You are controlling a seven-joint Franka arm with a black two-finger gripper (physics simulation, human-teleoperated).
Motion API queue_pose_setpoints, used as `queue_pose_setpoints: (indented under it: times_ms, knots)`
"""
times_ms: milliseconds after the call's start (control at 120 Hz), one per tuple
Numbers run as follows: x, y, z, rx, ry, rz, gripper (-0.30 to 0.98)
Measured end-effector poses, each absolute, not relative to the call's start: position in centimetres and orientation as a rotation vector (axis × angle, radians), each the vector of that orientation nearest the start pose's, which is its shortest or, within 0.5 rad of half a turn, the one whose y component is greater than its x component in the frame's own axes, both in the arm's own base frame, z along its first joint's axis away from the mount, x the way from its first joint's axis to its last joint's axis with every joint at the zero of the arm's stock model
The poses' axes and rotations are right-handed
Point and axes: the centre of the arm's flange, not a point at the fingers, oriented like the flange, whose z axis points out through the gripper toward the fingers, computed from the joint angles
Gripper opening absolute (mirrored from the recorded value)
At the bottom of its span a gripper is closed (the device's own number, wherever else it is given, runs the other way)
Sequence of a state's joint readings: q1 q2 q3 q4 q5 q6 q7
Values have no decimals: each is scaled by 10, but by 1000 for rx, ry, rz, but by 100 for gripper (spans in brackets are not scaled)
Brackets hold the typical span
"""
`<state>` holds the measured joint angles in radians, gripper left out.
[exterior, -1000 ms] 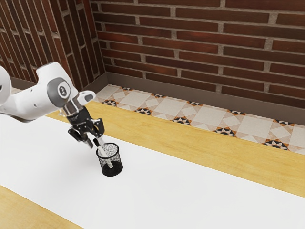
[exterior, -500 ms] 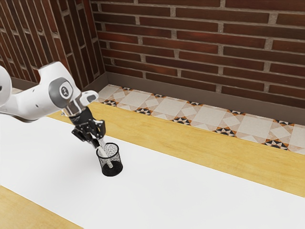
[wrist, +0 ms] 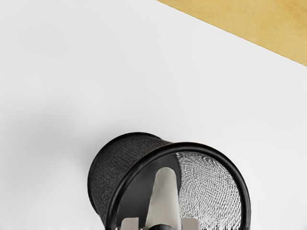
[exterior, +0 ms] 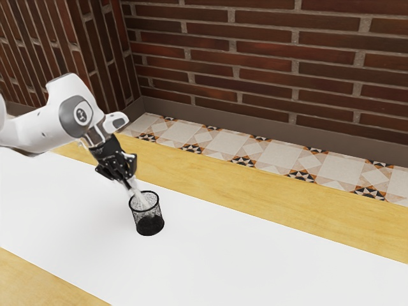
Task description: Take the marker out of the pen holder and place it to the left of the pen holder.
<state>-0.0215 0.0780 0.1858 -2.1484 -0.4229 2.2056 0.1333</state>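
Raised from the floor of the pen holder since the earlier frame, the marker now leans with its lower end still inside the rim. My gripper is closed on its upper end, a finger on either side. Best, I judge, to draw it out slowly along its own slant, holding firm, and swing aside only once the tip passes the rim; a sideways tug could snag the mesh and tip the holder. White tabletop spreads around the holder, with the wooden strip beyond.
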Motion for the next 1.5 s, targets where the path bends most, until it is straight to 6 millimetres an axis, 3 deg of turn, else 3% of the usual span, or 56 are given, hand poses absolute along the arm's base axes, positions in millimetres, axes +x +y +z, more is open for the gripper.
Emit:
queue_pose_setpoints:
  times_ms: [258, 383, 433, 592, 683, 800, 1033, 1308, 1500]
  knots:
    - [528, 97, 455, -3347, -362, -197, -9]
    - [527, 113, 480, -3191, -230, -76, -10]
    - [524, 113, 471, -3118, -172, 51, -10]
    - [536, 105, 410, -2874, -27, 480, -10]
    - [545, 79, 380, -2764, 68, 637, -10]
    - [550, 74, 342, -2670, 88, 801, -10]
    - [555, 77, 315, -2605, 72, 926, -10]
    - [554, 76, 302, -2588, 68, 984, -9]
    - [553, 74, 302, -2616, 76, 1003, 31]
